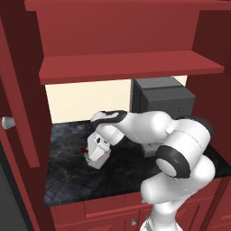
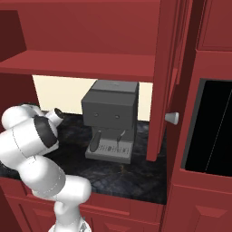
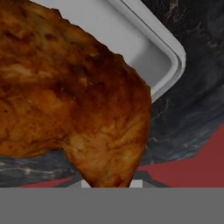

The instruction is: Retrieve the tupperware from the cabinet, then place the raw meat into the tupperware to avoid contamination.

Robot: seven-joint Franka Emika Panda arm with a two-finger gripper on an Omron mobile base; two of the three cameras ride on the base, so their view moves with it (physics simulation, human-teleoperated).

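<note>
The raw meat (image 3: pixel 74 100), an orange-brown lumpy piece, hangs very close in the hand view and hides the fingertips. My gripper (image 1: pixel 87 154) is shut on it, low over the dark counter (image 1: pixel 67 176) left of the machine. Right behind the meat lies the tupperware (image 3: pixel 151 57), a pale grey tub with a raised rim, resting on the counter; the meat covers most of its floor from this angle. The cabinet (image 1: pixel 131 67) stands open above, with its red shelf over the work area.
A big dark grey coffee machine (image 1: pixel 162 97) (image 2: pixel 111 118) stands at the back of the counter, right of my hand. An open cabinet door (image 2: pixel 163 90) with a silver knob hangs to the right, another (image 1: pixel 18 113) to the left. Red drawer fronts run below the counter edge.
</note>
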